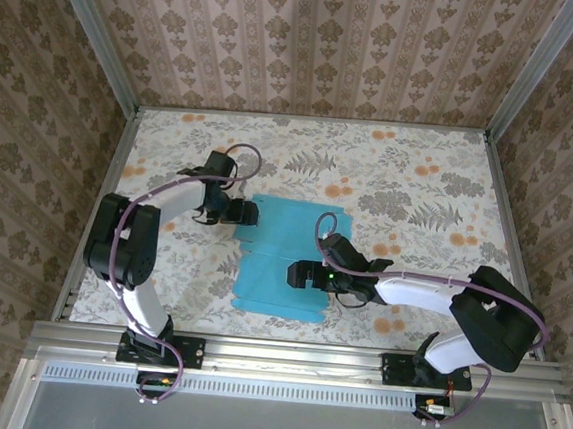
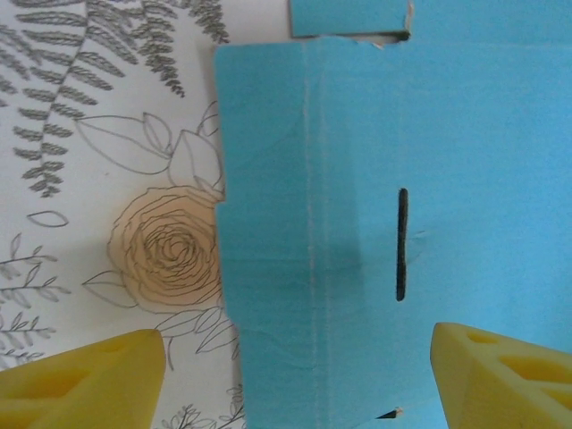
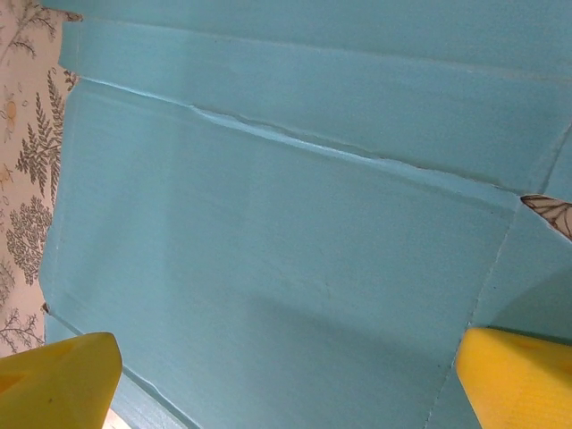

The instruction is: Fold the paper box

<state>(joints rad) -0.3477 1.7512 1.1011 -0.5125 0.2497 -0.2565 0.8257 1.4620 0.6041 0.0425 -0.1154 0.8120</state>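
The paper box (image 1: 283,236) lies flat and unfolded near the table's middle, turquoise face up, with creases and flaps. My left gripper (image 1: 250,212) is at its upper-left edge. In the left wrist view the left gripper (image 2: 295,380) is open and straddles the card's (image 2: 357,134) edge strip. One yellow finger (image 2: 80,380) is over the cloth, the other over the card beside a dark slit (image 2: 401,243). My right gripper (image 1: 297,274) hovers over the sheet's lower half. In the right wrist view the right gripper (image 3: 286,384) stands wide open above a creased blue panel (image 3: 295,223), holding nothing.
A floral tablecloth (image 1: 419,186) covers the table. Patterned walls close in the left, back and right sides. A metal rail (image 1: 294,356) carrying both arm bases runs along the near edge. Bare cloth lies behind and to the right of the card.
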